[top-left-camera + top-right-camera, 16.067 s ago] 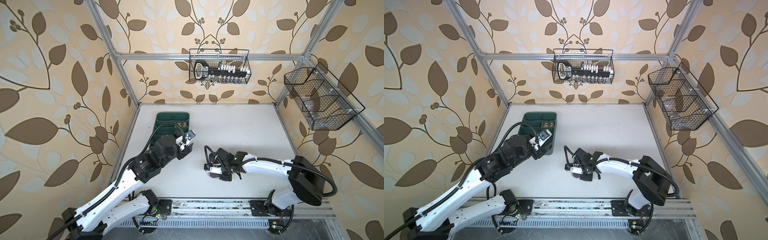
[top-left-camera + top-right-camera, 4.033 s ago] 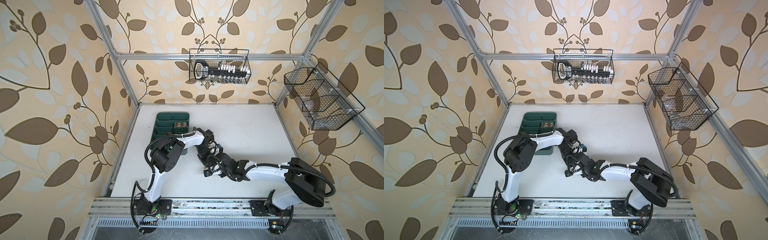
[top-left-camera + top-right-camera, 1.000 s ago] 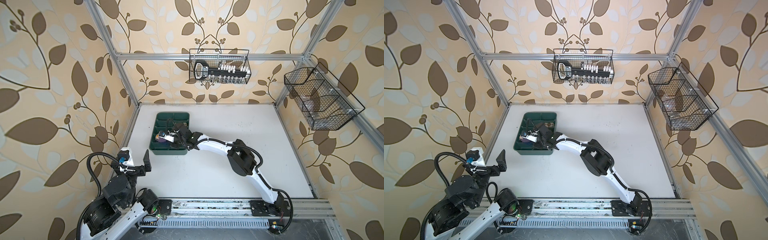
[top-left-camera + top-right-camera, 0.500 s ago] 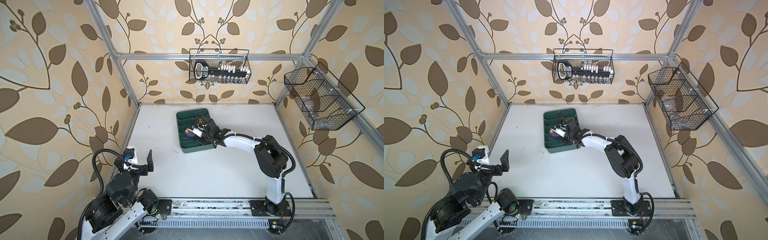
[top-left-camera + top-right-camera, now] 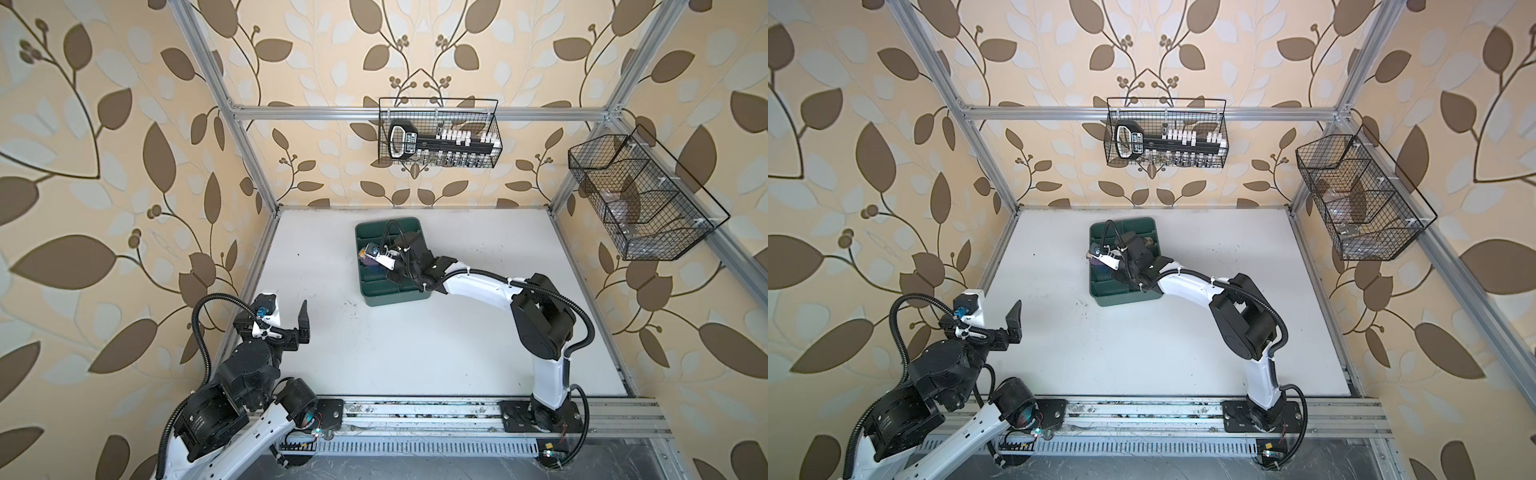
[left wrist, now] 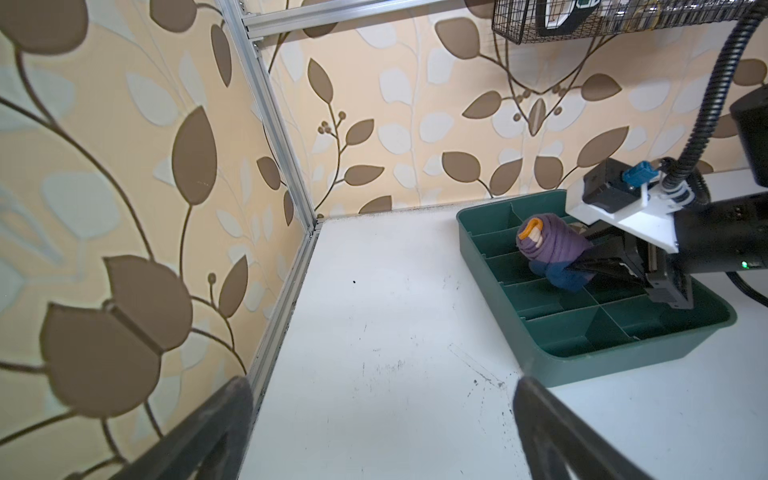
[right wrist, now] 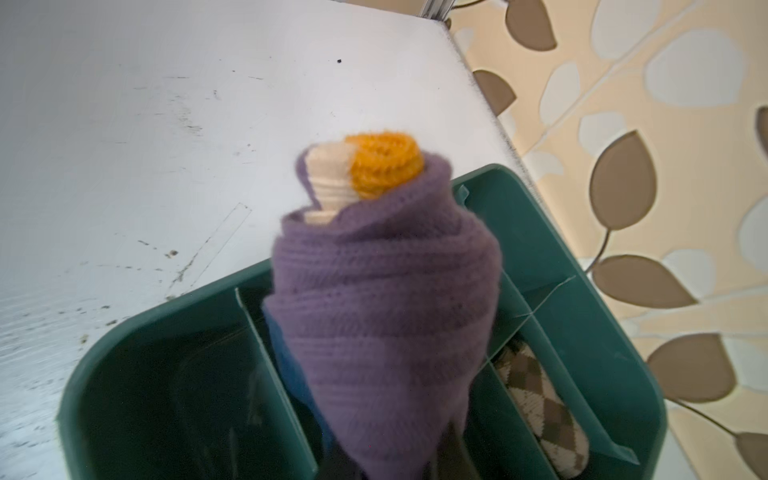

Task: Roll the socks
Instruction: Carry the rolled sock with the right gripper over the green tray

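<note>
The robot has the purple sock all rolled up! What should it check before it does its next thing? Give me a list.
1. Is the purple sock rolled up? Ok: a tight roll with the orange cuff at its end.
2. Is the right gripper holding it? Ok: shut on the roll.
3. Is the roll over the green tray? Ok: above one of its compartments.
4. Is that compartment free? Cannot tell: the roll hides it.
5. Is the tan argyle sock out of the way? Ok: it lies in the next compartment.
6. Is the left gripper clear? Ok: open, over the table, well apart from the tray.
</note>
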`<state>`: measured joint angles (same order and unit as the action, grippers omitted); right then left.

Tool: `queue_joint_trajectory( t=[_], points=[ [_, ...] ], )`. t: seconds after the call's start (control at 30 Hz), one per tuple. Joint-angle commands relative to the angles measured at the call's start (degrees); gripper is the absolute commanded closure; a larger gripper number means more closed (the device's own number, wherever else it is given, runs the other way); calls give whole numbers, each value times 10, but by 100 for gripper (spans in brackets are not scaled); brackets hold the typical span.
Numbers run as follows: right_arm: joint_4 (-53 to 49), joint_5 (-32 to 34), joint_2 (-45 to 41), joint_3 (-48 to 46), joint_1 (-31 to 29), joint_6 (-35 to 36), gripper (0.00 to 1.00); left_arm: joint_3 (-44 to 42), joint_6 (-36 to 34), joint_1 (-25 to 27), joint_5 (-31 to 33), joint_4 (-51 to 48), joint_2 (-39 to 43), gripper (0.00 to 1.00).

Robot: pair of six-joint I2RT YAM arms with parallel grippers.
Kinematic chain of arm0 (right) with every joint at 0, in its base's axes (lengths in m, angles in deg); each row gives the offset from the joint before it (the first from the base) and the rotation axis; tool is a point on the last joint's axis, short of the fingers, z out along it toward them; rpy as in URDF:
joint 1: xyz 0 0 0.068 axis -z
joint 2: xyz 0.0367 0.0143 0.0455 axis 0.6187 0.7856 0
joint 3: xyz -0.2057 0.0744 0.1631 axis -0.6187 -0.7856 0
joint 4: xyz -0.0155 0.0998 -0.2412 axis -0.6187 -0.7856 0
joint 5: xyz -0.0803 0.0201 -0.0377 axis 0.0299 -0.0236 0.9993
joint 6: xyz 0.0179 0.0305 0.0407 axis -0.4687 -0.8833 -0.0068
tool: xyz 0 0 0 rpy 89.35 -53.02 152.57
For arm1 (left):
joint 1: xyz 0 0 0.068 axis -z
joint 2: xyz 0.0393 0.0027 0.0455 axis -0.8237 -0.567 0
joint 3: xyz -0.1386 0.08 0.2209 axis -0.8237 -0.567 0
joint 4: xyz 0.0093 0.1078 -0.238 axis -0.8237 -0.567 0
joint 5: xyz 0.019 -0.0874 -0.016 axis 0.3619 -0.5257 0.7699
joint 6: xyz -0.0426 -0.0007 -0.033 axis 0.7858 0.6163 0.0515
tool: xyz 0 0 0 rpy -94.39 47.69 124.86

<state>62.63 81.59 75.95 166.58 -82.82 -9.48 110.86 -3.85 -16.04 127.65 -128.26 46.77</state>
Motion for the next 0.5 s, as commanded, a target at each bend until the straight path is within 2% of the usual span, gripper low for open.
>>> queue_joint_trajectory(
  t=[0.0, 0.13, 0.27, 0.4, 0.47],
  points=[
    [80, 73, 39, -11, -14, 57, 100, -1, -1, 2, 1, 7, -11, 1],
    [135, 125, 63, -51, -22, 92, 100, -1, 0, 2, -1, 7, -7, 1],
    [144, 134, 59, -89, -33, 132, 100, 0, 0, 2, 1, 7, -6, 1],
    [130, 104, 34, -125, -34, 158, 100, 0, 0, 2, 1, 7, -8, 1],
    [63, 48, 20, -126, -33, 182, 100, -1, 0, 2, 1, 7, -9, 1]
  ],
)
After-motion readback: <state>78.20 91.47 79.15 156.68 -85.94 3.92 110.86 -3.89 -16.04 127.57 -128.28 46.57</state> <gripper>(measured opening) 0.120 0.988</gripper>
